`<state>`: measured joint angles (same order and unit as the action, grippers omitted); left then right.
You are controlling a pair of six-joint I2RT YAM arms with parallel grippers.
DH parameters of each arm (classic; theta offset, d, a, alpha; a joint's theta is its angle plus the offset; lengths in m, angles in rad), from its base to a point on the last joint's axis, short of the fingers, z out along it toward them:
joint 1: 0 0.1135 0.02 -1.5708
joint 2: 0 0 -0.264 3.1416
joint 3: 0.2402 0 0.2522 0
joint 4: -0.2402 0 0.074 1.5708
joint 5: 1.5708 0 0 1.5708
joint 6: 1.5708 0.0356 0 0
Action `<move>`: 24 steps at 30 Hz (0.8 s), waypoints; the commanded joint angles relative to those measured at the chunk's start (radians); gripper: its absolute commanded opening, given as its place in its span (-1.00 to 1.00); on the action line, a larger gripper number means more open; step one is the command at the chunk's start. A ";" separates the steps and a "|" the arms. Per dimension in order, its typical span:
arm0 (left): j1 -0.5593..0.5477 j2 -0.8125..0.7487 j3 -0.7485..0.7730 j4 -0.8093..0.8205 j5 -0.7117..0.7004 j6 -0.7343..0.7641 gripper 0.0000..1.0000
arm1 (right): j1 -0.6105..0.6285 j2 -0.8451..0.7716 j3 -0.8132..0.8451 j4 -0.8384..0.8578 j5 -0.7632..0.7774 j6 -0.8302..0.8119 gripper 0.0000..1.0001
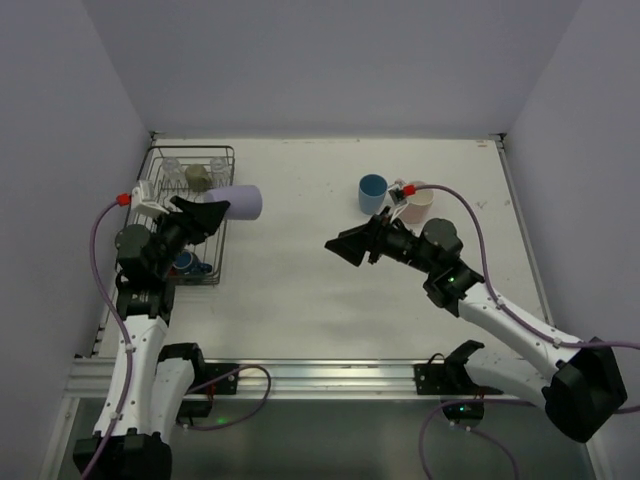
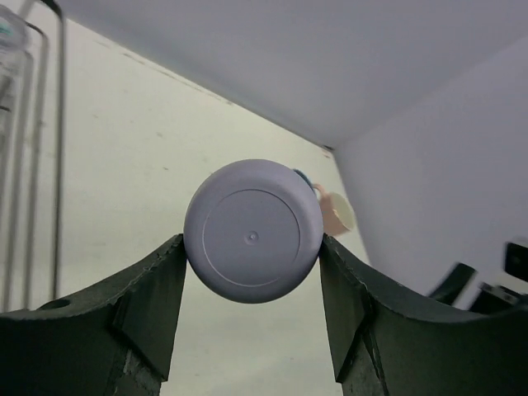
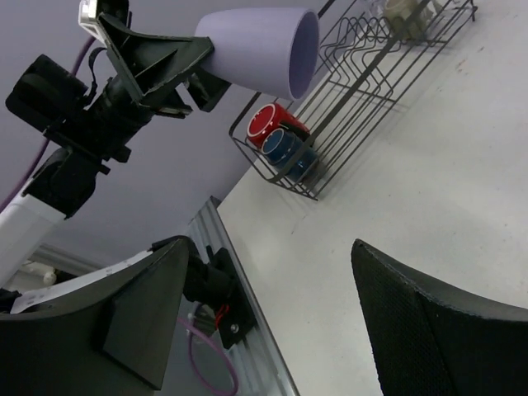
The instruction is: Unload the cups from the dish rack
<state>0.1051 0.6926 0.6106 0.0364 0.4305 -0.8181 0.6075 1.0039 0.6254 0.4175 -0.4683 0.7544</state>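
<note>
Counter [image 1: 300, 300]: I see 2 cups set out at the far right, a blue cup [image 1: 372, 187] just beside a pale pink mug [image 1: 418, 203].
Dish rack [image 1: 200, 149]: far left of the counter.
Left gripper [image 1: 212, 212]: clamped on the base end of the lavender tumbler [image 1: 238, 203].
Right gripper [image 1: 335, 245]: I read the jaws as spread and empty, mid-counter.
Lavender tumbler: on its side, raised above the rack's right side.
Rack contents: red mug [image 3: 266, 122] and dark blue cup [image 3: 285, 147] touching at the near end; beige-olive mug [image 1: 198, 177] and clear glasses [image 1: 172, 170] at the far end.
</note>
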 commanded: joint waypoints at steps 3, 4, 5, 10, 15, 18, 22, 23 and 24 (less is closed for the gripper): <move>-0.080 -0.019 -0.107 0.363 0.257 -0.261 -0.63 | 0.054 0.114 0.068 0.214 -0.010 0.037 0.66; -0.090 -0.018 -0.120 0.388 0.261 -0.277 -0.63 | 0.058 0.131 0.086 0.224 -0.012 0.039 0.66; -0.111 -0.012 -0.142 0.439 0.269 -0.291 -0.63 | 0.066 0.165 0.098 0.230 -0.013 0.045 0.66; -0.145 0.034 -0.190 0.572 0.293 -0.348 -0.63 | 0.087 0.246 0.175 0.244 -0.020 0.051 0.63; -0.174 0.068 -0.227 0.660 0.307 -0.374 -0.63 | 0.090 0.314 0.239 0.256 -0.023 0.053 0.57; -0.202 0.081 -0.235 0.684 0.301 -0.372 -0.59 | 0.092 0.347 0.289 0.235 -0.038 0.056 0.52; -0.229 0.104 -0.241 0.691 0.292 -0.359 -0.46 | 0.109 0.406 0.335 0.283 -0.056 0.097 0.34; -0.235 0.111 -0.241 0.691 0.292 -0.354 -0.39 | 0.110 0.409 0.335 0.291 -0.053 0.109 0.27; -0.239 0.113 -0.242 0.688 0.292 -0.348 -0.34 | 0.110 0.412 0.335 0.300 -0.049 0.114 0.16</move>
<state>-0.1154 0.7963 0.3748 0.6525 0.7036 -1.1667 0.7059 1.4048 0.9218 0.6243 -0.5076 0.8371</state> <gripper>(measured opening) 0.639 0.620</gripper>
